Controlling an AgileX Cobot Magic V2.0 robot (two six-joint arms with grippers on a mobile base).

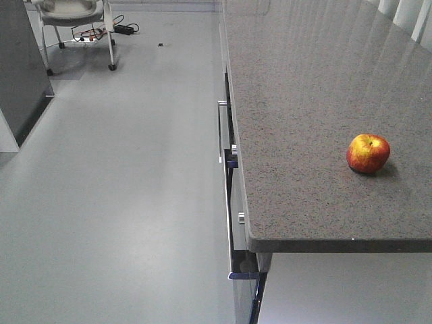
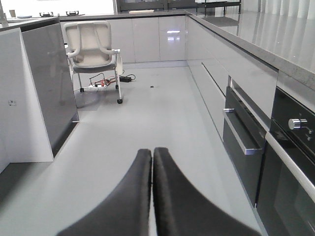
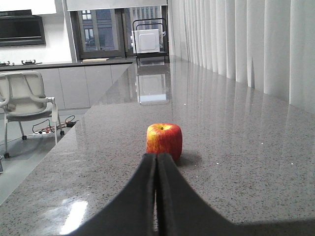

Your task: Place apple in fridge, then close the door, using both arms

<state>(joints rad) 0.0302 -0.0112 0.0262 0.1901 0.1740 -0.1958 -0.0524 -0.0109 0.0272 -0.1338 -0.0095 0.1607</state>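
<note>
Apple (image 1: 368, 153) sits upright on the counter (image 1: 304, 81), near the end closest to my front cam, with nothing touching it. Right gripper (image 3: 157, 156) is over the counter, jaws pressed together and empty, apple dead ahead of its tips. Left gripper (image 2: 152, 153) is also closed on nothing, above the floor (image 2: 147, 108) beside the drawers (image 2: 241, 132), chair (image 2: 93, 46) far ahead

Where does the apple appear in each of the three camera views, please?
Front view: the apple lies at the right, mid-height, on the speckled counter.
Left wrist view: not in it; this view looks along the floor.
Right wrist view: centre, just beyond the right gripper.
Shared landmark: the white chair, top left in the front and left wrist views, left edge in the right wrist view.
</note>
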